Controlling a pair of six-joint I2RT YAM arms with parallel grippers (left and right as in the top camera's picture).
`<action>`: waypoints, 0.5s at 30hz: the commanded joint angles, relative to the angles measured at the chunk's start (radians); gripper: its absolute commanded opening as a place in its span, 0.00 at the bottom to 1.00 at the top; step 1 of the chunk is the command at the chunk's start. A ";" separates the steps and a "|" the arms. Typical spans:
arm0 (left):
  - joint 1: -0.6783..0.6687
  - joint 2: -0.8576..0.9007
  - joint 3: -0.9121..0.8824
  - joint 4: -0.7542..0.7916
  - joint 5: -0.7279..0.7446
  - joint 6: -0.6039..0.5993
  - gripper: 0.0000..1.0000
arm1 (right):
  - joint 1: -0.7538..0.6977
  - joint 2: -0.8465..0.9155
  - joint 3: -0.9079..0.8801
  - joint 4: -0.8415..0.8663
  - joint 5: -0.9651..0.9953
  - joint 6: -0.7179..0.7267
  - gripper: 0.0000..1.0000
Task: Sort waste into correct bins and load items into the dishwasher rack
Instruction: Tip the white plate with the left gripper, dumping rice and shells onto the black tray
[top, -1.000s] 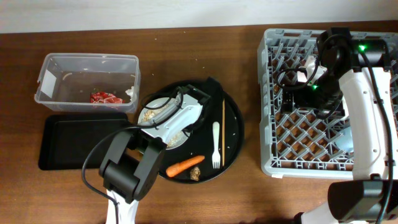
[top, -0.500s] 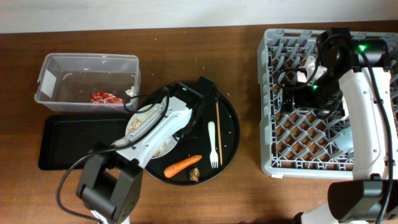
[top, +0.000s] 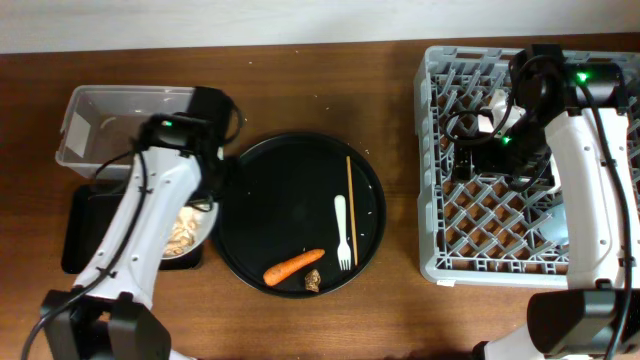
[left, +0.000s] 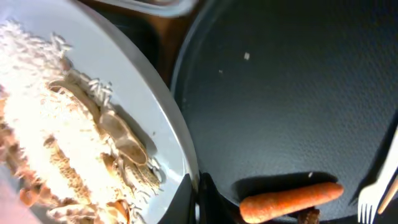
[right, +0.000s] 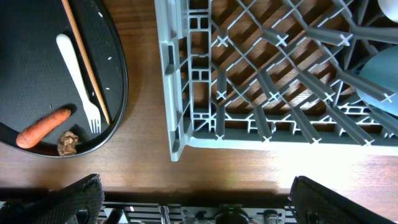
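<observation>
Plate (top: 190, 235) swings left, now over the black bin (top: 85, 215); left claw (left: 197, 194) pinches its stiff, probably slippery rim, right claw (right: 199, 200) gapes empty.

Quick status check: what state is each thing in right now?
Left gripper: shut on plate rim.
Right gripper: open, empty.
Plate: held over black bin, rice on it.
Clear tub: upright, open-topped.
Carrot: lying on round tray.
Fork: flat on round tray.
Blue cup: in rack.
</observation>
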 joint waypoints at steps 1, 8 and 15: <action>0.105 -0.031 -0.002 0.018 0.138 0.130 0.00 | 0.000 -0.010 -0.006 -0.006 0.003 -0.005 0.99; 0.397 -0.031 -0.002 0.027 0.575 0.330 0.00 | 0.000 -0.010 -0.006 -0.006 0.003 -0.004 0.99; 0.615 -0.031 -0.002 -0.060 0.858 0.426 0.00 | 0.000 -0.010 -0.006 -0.006 0.003 -0.004 0.99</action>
